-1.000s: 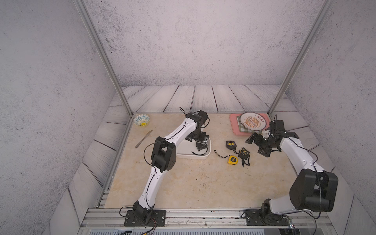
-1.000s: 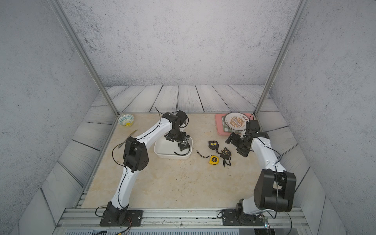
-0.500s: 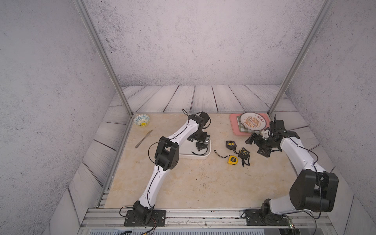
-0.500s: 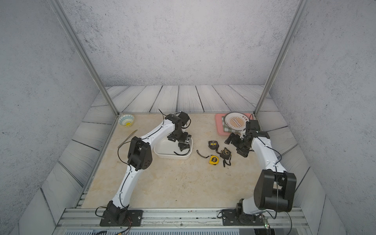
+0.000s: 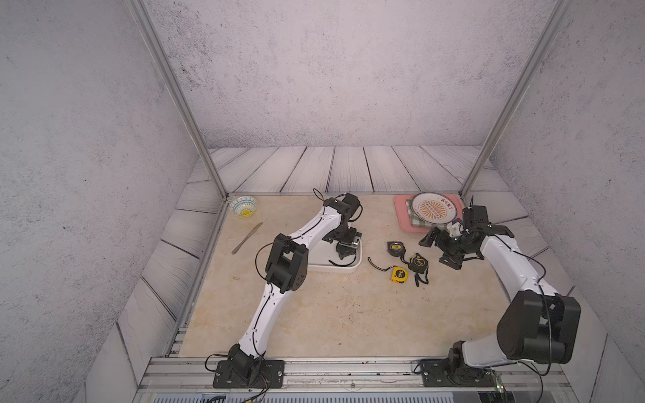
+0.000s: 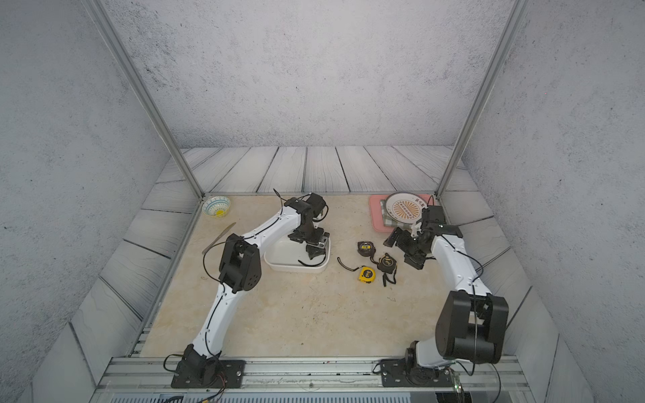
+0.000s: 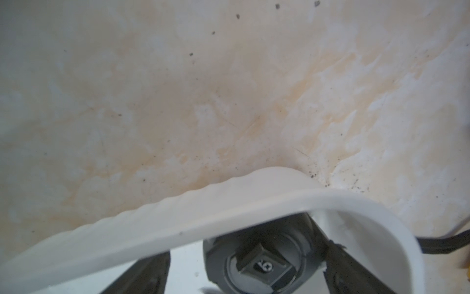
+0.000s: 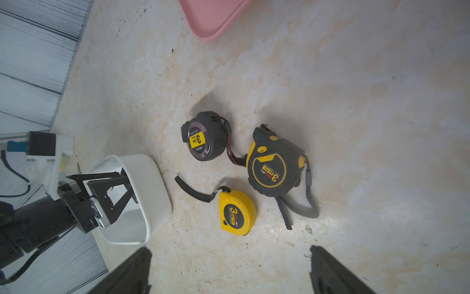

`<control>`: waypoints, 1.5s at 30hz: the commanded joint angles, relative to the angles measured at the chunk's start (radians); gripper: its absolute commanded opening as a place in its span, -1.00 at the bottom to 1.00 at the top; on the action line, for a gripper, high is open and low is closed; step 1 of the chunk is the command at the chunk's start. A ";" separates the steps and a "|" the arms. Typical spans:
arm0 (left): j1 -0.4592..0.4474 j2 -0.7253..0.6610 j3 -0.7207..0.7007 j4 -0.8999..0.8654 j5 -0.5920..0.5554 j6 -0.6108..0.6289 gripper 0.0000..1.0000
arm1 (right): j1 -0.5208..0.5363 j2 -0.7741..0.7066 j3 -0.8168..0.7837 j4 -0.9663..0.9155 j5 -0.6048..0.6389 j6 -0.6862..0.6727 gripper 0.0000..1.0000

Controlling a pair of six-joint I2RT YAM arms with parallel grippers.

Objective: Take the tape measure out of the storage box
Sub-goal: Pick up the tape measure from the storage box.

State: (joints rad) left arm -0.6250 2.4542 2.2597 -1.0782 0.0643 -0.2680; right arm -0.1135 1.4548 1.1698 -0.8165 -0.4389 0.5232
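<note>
The white storage box (image 5: 335,268) (image 6: 296,268) sits mid-table. My left gripper (image 5: 345,252) (image 6: 314,252) reaches down into its right end. In the left wrist view a dark grey round tape measure (image 7: 264,257) lies inside the box behind the rim (image 7: 203,208). The left gripper (image 7: 244,264) stands open astride it, and one finger (image 7: 147,275) is clearly apart from it. My right gripper (image 5: 438,251) (image 8: 230,254) hovers open and empty, to the right of three tape measures that lie on the table.
On the table lie a round dark tape measure (image 8: 203,140), a black-and-yellow one (image 8: 274,165) and a yellow one (image 8: 237,212). A pink tray (image 5: 401,216) with a plate (image 5: 434,209) is back right. A patterned bowl (image 5: 243,206) and a knife (image 5: 247,233) are back left.
The left arm's elbow has shifted slightly to the right while its gripper stays in the box. The right arm has not moved.
</note>
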 commanded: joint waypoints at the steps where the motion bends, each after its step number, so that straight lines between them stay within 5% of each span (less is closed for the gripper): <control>1: -0.005 -0.019 -0.031 -0.013 -0.065 0.021 0.97 | -0.003 -0.045 0.013 -0.007 -0.011 0.001 0.98; 11: -0.005 -0.061 -0.127 -0.009 -0.149 0.024 0.97 | -0.003 -0.045 0.018 0.005 -0.013 0.011 0.98; 28: -0.005 -0.078 -0.080 0.054 0.039 -0.016 0.97 | -0.003 -0.036 0.016 0.002 -0.022 0.001 0.97; 45: -0.005 -0.027 -0.071 0.041 -0.033 -0.053 0.97 | -0.003 -0.025 0.031 -0.007 -0.029 -0.011 0.97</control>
State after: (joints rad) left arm -0.6308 2.4054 2.1677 -1.0119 0.0628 -0.3054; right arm -0.1139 1.4548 1.1751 -0.8116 -0.4568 0.5228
